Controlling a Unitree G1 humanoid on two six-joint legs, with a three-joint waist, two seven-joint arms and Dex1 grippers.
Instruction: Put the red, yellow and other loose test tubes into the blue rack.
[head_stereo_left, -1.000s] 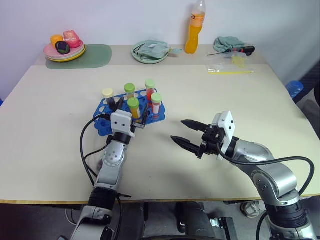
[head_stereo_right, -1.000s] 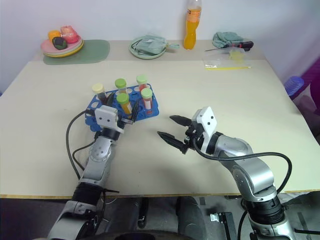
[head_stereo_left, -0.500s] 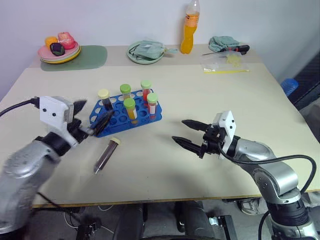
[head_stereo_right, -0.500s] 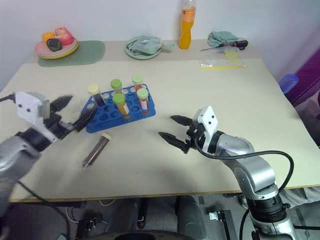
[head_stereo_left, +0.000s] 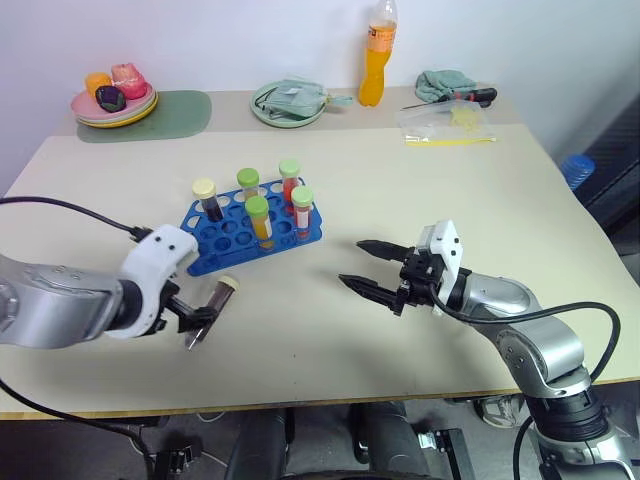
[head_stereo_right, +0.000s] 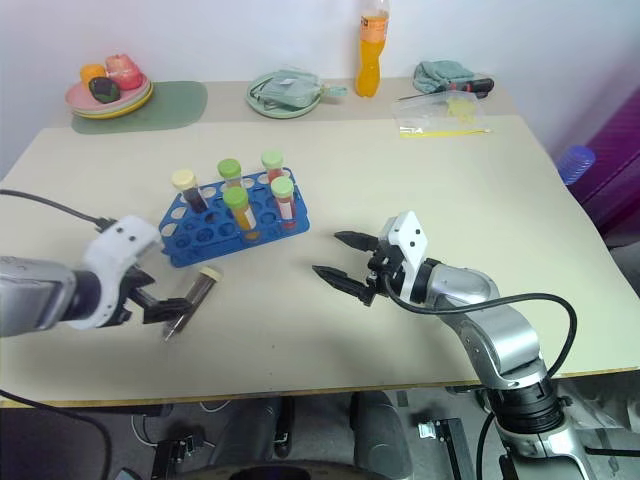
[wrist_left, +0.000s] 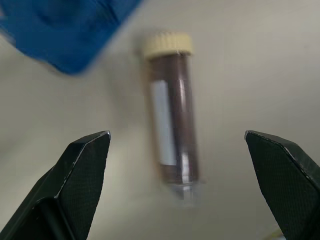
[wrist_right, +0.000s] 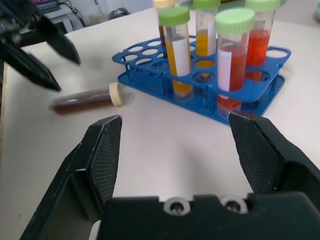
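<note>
The blue rack (head_stereo_left: 232, 232) stands left of the table's middle with several capped tubes upright in it, among them a yellow tube (head_stereo_left: 259, 219) and a red tube (head_stereo_left: 302, 210), both green-capped. One loose test tube (head_stereo_left: 213, 305), dark brown with a pale-yellow cap, lies flat just in front of the rack. My left gripper (head_stereo_left: 192, 316) hangs open over this tube's pointed end, and in the left wrist view the tube (wrist_left: 172, 125) lies between the spread fingers, untouched. My right gripper (head_stereo_left: 352, 261) is open and empty, to the right of the rack and pointing toward it.
Along the back edge are a plate of fruit (head_stereo_left: 112, 100) on a green mat, a plate with a cloth (head_stereo_left: 290, 103), an orange bottle (head_stereo_left: 373, 55), a plastic bag (head_stereo_left: 450, 125) and a teal cloth with a screwdriver (head_stereo_left: 455, 87). A black cable trails from my left arm.
My left arm has swung back from the rack and out to the left, and its gripper now points down over the dark tube lying on the table. The right arm has stayed still.
</note>
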